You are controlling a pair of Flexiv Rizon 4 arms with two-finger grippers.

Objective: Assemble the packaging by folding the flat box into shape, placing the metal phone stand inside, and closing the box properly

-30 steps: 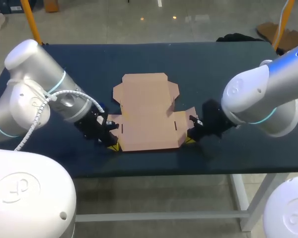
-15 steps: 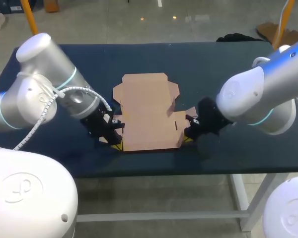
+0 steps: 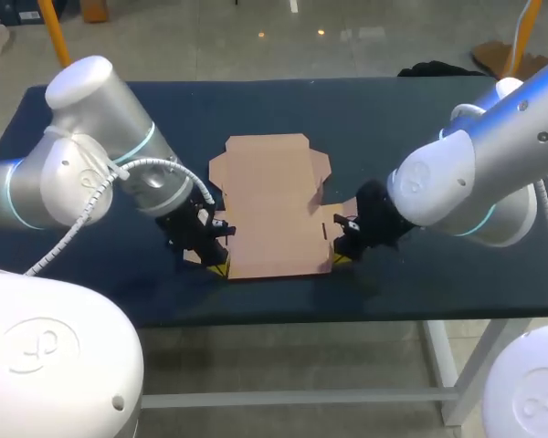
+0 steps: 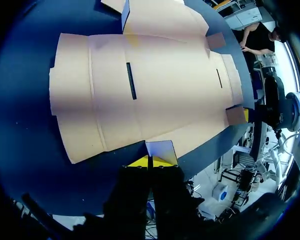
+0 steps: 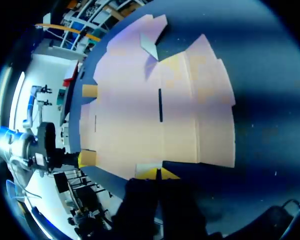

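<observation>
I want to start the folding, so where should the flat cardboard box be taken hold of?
Grip the flat box by the small tab at each near corner, coming from its left and right sides. It lies flush on the table, so probably only those tabs can be pinched.

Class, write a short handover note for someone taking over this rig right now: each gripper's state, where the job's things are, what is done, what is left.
Left gripper: fingers together at the near left corner flap; I cannot tell whether they pinch it.
Right gripper: the same at the near right corner flap.
Flat box: lies mostly unfolded mid-table, between both grippers.
Phone stand: in no view.
Done: only the small near corner flaps bent up.
Left: fold the box into shape, put the stand in, close it.
</observation>
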